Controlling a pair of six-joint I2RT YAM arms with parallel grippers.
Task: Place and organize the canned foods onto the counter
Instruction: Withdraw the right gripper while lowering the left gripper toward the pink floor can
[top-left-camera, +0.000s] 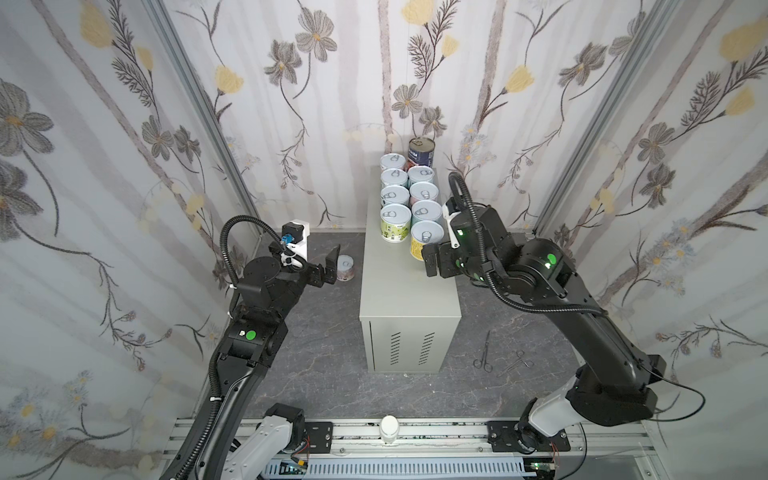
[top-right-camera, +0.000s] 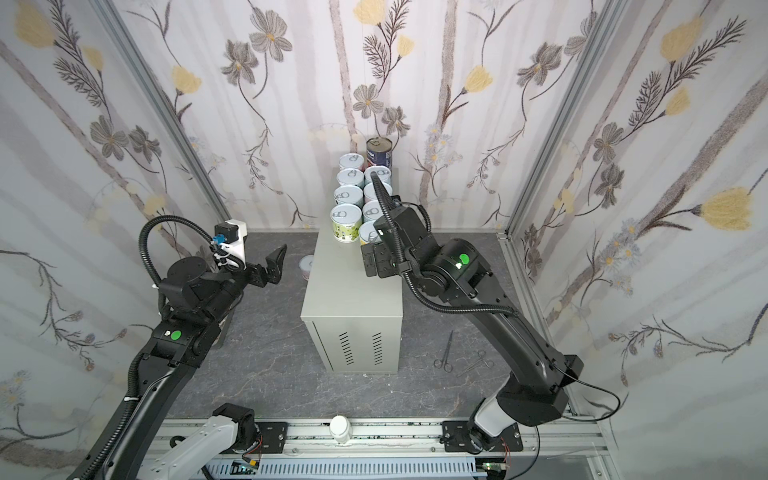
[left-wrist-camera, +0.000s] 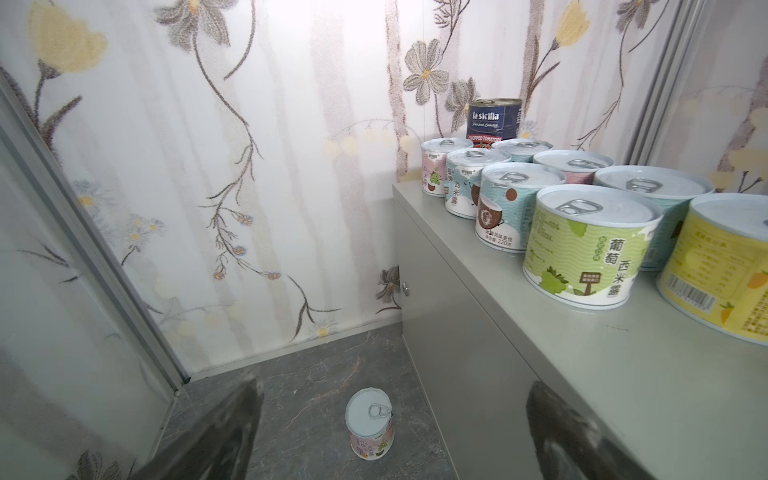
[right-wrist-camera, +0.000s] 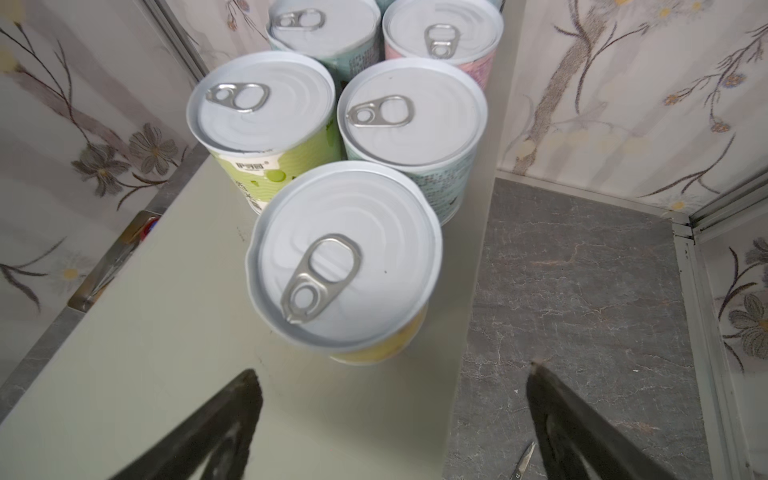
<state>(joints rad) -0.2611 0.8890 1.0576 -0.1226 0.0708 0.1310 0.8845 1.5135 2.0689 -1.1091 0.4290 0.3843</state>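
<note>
The left gripper (top-left-camera: 332, 268) hangs wide open and empty, near a short pink-labelled, white-lidded can (left-wrist-camera: 370, 424) standing on the dark marbled floor (top-left-camera: 324, 357) beside the tall grey-beige metal box desk (top-left-camera: 399, 291). Nine cans (top-left-camera: 395, 194) stand in two close rows on the desk's far end, from the taller dark blue can (top-left-camera: 421, 151) by the flowered wall (top-left-camera: 353, 83) to a yellow-labelled can (top-left-camera: 422, 239) in front. The right gripper (top-left-camera: 430, 262), spread open and empty, sits just before it. Steel scissors (top-left-camera: 484, 353) lie on the floor further right.
</note>
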